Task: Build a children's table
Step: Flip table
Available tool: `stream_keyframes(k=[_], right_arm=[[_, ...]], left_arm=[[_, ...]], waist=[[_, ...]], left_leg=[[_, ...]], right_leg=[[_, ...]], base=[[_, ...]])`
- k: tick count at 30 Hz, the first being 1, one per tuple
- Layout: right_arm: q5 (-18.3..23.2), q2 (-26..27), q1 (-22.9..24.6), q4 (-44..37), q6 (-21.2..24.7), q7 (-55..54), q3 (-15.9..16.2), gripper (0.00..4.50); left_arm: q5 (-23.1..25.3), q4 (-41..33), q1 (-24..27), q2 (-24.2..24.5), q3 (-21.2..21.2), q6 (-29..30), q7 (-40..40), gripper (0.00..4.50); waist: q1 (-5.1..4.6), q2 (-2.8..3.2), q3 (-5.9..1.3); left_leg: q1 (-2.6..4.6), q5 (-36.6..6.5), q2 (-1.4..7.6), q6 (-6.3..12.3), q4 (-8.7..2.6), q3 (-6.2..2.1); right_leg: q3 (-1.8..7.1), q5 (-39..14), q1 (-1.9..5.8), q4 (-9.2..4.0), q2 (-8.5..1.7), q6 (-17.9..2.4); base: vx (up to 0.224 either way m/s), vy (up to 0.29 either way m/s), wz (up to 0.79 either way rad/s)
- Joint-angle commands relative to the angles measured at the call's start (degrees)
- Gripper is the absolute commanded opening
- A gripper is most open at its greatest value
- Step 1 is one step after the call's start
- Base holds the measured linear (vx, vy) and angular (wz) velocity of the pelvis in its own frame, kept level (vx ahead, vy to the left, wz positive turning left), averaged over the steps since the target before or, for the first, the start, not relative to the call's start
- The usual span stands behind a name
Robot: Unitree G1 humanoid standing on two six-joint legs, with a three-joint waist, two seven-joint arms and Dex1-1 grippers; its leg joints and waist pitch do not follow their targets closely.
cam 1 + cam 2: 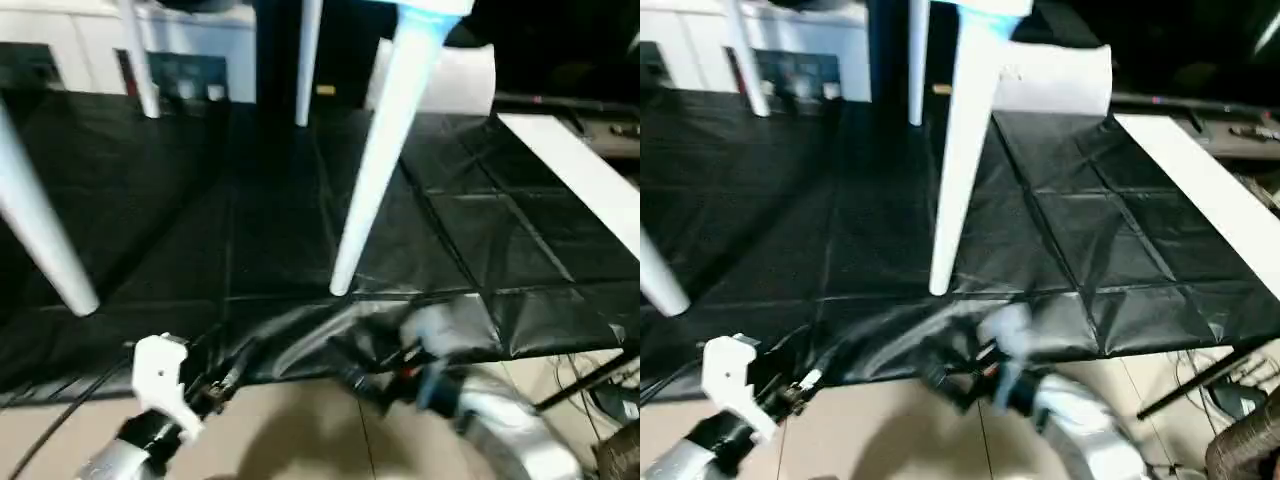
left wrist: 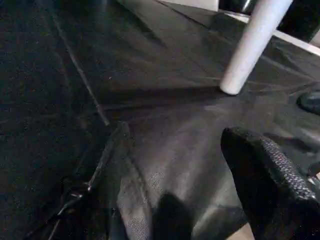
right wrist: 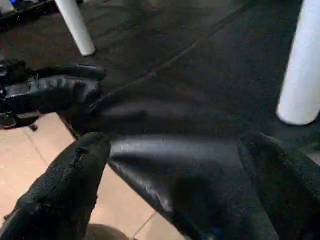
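The children's table stands upright on the black-covered work table [image 1: 200, 200], resting on its white tapered legs. One leg [image 1: 378, 150] comes down near the front edge, another [image 1: 40, 235] at the left, and two more [image 1: 140, 60] stand at the back. A corner of the tabletop [image 1: 432, 8] shows at the top. Both my grippers are at the work table's front edge, clear of the legs. My left gripper [image 1: 225, 372] is open and empty. My right gripper [image 3: 175, 190] is wide open, its fingers [image 3: 65, 190] either side of the cover's hanging edge, holding nothing.
A white cabinet [image 1: 190, 45] stands behind the work table. A long white board [image 1: 580, 170] lies along the right side, and a white block [image 1: 450, 80] sits at the back. Tan floor tiles [image 1: 300, 430] and cables [image 1: 610, 390] lie below the front edge.
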Motion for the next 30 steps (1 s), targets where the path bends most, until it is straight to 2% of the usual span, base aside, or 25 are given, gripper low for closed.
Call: stream_keyframes(k=[1,2,3,4,5,6,7,8,9,10,11,12,13,14,15,16,17,18,21,23,25,26,27,28,30], right_arm=[[0.03,-0.13,-1.34,0.26,-0.14,1.03,-0.29,4.5],[0.03,-0.62,-1.06,0.37,-0.05,1.64,-0.08,4.5],[0.2,-0.91,-0.82,0.14,0.28,2.11,0.23,4.5],[0.8,-1.12,-0.36,-0.29,0.58,2.66,0.24,4.5],[2.59,-0.95,0.47,-0.53,2.11,3.04,-0.3,4.5],[3.39,-0.66,0.83,-0.43,2.78,3.1,-0.53,4.5],[3.82,-0.43,1.21,-0.27,3.11,2.93,-0.79,4.5],[4.08,-0.32,2.12,-0.31,2.97,3.18,-0.96,4.5],[4.17,-0.39,2.62,-0.47,2.84,3.42,-0.93,4.5],[4.12,-0.21,2.77,-0.5,2.8,3.43,-0.83,4.5],[4.1,0.02,3.08,-0.62,2.75,3.44,-0.73,4.5],[4.13,0.14,3.3,-0.74,2.73,3.43,-0.7,4.5],[4.24,0.38,4.28,-1.42,2.29,3.58,-0.49,4.5],[4.29,0.38,4.74,-1.82,2.06,3.65,-0.39,4.5],[4.67,0.32,5.16,-2.3,2.07,3.87,-0.28,4.5],[5.21,0.28,5.42,-2.64,2.28,4.2,-0.2,4.5],[5.1,0.08,5.41,-2.54,2.29,4.63,0.1,4.5],[5.04,0.03,5.39,-2.5,2.24,4.76,0.19,4.5],[4.74,-2.34,4.2,-1.51,2.03,11.43,2.99,4.5],[4.77,-3.51,3.27,-1.37,3.3,13.66,3.8,4.5],[4.43,-4.15,2.67,-1.13,3.45,14.71,4.07,4.5],[3.8,-4.13,1.97,0.07,3.54,13.71,3.38,4.5],[2.65,-3.59,1.23,1.9,4.14,10.47,2.29,4.5],[1.99,-3.11,0.97,2.82,4.27,8.29,1.56,4.5],[2.39,-1.51,1.1,3.52,4.42,5.06,-0.21,4.5]], left_arm=[[-0.46,0.37,1.6,-0.58,1.63,0.72,0.48,3.31],[-1.53,0.1,3.42,-1.64,2.43,0.26,0.96,3.31],[-1.79,-0.12,4.37,-1.8,2.67,-0.58,0.94,3.31],[-1.99,-0.39,5.06,-1.92,2.62,-1.13,0.8,3.31],[-2.28,-0.53,5.81,-1.92,2.6,-2.23,0.48,3.31],[-2.63,-0.44,6.12,-1.8,2.71,-2.81,0.27,3.31],[-2.61,-0.47,6.47,-1.74,2.94,-3.67,0.26,3.31],[-2.54,-0.94,7.11,-1.31,2.71,-4.3,0.35,3.31],[-2.5,-1.31,7.36,-1.09,2.48,-4.13,0.34,3.31],[-2.51,-1.4,7.38,-0.96,2.56,-3.93,0.15,3.31],[-2.65,-1.59,7.37,-0.86,2.61,-3.61,-0.19,3.31],[-2.81,-1.73,7.34,-0.84,2.6,-3.4,-0.43,3.31],[-3.57,-1.94,6.91,-0.88,2.55,-2.56,-1.3,3.31],[-3.39,-2.02,6.39,-0.36,1.98,-1.64,-1.82,3.31],[-3.21,-1.67,5.21,0.27,1.31,-0.1,-2.19,3.31],[-3.2,-0.93,3.61,0.83,0.61,1.65,-2.54,3.31],[-3.78,-0.16,2.81,1.19,0.07,1.69,-3.48,3.31],[-3.89,-0.02,2.71,1.27,-0.03,1.63,-3.72,3.31],[-6.94,3.16,2.11,3.79,-2.79,-0.68,-12.07,3.31],[-8.58,3.47,3.1,4.53,-3.0,-1.02,-14.96,3.31],[-9.13,3.39,3.77,5.36,-3.26,-0.75,-16.94,3.31],[-8.88,3.3,4.64,5.75,-3.44,-0.61,-17.47,3.31],[-6.63,3.0,5.3,6.05,-3.55,-0.16,-15.13,3.31],[-4.99,2.93,5.44,6.02,-3.59,0.09,-13.13,3.31],[-3.8,3.36,5.01,5.07,-3.26,0.43,-10.25,3.31]], waist=[[-1.33,2.63,-2.07],[-1.66,3.2,-1.53],[-1.26,2.44,-0.82],[0.22,0.19,-0.01],[0.76,-0.25,-1.18],[3.15,-0.98,0.99],[5.65,-1.82,0.65],[6.63,-1.94,0.19],[7.82,-1.49,0.47],[8.4,0.22,-0.15],[7.8,0.25,-0.53],[7.44,1.11,-1.1],[7.18,2.52,-1.62],[7.03,2.14,-1.68],[7.25,4.3,-1.81],[6.92,4.21,-1.52],[6.56,3.51,-1.46],[5.7,3.33,-1.37],[4.2,3.36,-0.55],[3.32,3.31,-0.79],[2.72,3.19,-0.77],[2.52,2.45,-0.72],[2.53,2.36,-0.71],[2.55,2.16,-0.76],[2.81,2.56,-0.87]], left_leg=[[3.0,3.27,5.37,23.34,-6.24,-9.45],[3.39,5.44,5.85,28.38,-6.07,-10.69],[1.96,6.65,3.76,30.36,-5.89,-9.94],[-2.88,1.67,-1.26,21.21,-3.65,-5.98],[0.15,1.4,0.58,15.58,-1.19,-2.93],[-1.25,-0.94,0.25,9.42,-0.25,-0.89],[-1.68,-2.89,0.68,6.74,1.88,-0.1],[-2.27,-2.86,0.61,6.55,2.45,-0.02],[-1.92,-1.36,1.41,5.85,0.98,0.15],[0.08,0.74,2.68,5.09,-3.0,1.13],[1.69,1.53,3.33,4.88,-4.22,1.84],[2.98,-1.45,4.89,6.8,-5.17,1.2],[2.89,-4.42,6.34,5.44,-5.67,0.46],[2.57,-4.39,6.33,4.97,-5.65,0.55],[2.08,-4.97,5.32,3.23,-5.52,0.77],[1.85,-9.06,4.84,0.95,-5.98,1.16],[1.68,-11.03,4.68,0.15,-6.18,1.35],[1.08,-13.23,4.1,-1.22,-6.54,1.41],[1.33,-22.86,3.65,-2.32,-7.07,1.98],[1.11,-21.72,3.87,-2.17,-6.89,1.99],[0.92,-19.72,4.0,-1.38,-6.8,2.18],[1.06,-19.16,4.07,-0.85,-6.64,2.44],[1.38,-18.78,4.18,-0.79,-6.56,2.62],[1.31,-17.5,4.17,-0.84,-6.55,2.76],[1.91,-17.12,4.35,-1.26,-6.38,2.97]], right_leg=[[-0.4,-3.54,-0.21,2.19,1.61,-15.36],[0.76,-7.52,-1.35,3.43,1.38,-15.61],[3.46,-6.93,-1.1,2.16,-0.19,-15.3],[6.45,-4.25,1.5,-3.59,-6.53,-10.95],[8.11,-6.79,1.15,-5.0,-7.86,-8.16],[10.2,-19.78,1.73,-8.05,-11.01,-1.84],[12.79,-30.41,2.29,-8.88,-12.31,3.41],[13.61,-31.54,3.13,-8.84,-12.41,4.51],[12.57,-28.28,2.99,-8.13,-11.01,1.43],[9.16,-17.45,2.41,-6.26,-6.47,-4.99],[7.39,-11.42,1.72,-5.1,-4.24,-7.27],[6.16,-2.65,0.73,-2.39,-1.89,-8.7],[6.15,2.32,0.63,-1.44,-2.25,-8.89],[6.24,5.0,0.86,-1.42,-2.59,-8.82],[6.3,8.27,0.95,-1.28,-2.94,-8.64],[6.44,8.0,1.12,-1.96,-3.15,-7.78],[6.49,7.46,1.44,-2.3,-3.26,-7.31],[6.43,5.52,1.99,-2.51,-3.38,-6.36],[7.47,-14.66,1.15,-4.5,-4.18,-5.08],[7.93,-18.33,1.0,-4.76,-4.58,-5.6],[7.97,-16.85,0.66,-4.63,-4.33,-6.17],[8.02,-16.54,0.37,-4.67,-4.24,-6.51],[8.09,-16.45,-0.1,-4.49,-4.24,-7.33],[8.06,-15.94,-0.02,-4.41,-4.2,-7.55],[8.18,-13.45,-0.48,-4.34,-4.1,-7.98]], base=[[0.058,-0.066,0.58],[0.068,-0.115,0.69],[0.014,-0.142,0.72],[0.014,-0.142,0.72],[-0.025,-0.124,0.46],[-0.031,-0.105,0.07],[-0.031,-0.105,0.07],[-0.015,-0.069,-0.03],[0.0,0.0,0.0],[0.0,0.0,0.0],[0.007,0.059,0.09],[-0.016,0.086,0.09],[-0.016,0.086,0.09],[-0.011,0.087,-0.02],[0.002,0.077,-0.07],[0.002,0.077,-0.07],[-0.021,0.058,-0.1],[-0.057,0.044,-0.15],[-0.045,0.025,-0.1],[-0.032,0.007,-0.05],[0.0,0.0,0.0],[0.0,0.0,0.0],[0.0,0.0,0.0],[0.0,0.0,0.0],[0.0,0.0,0.0]])
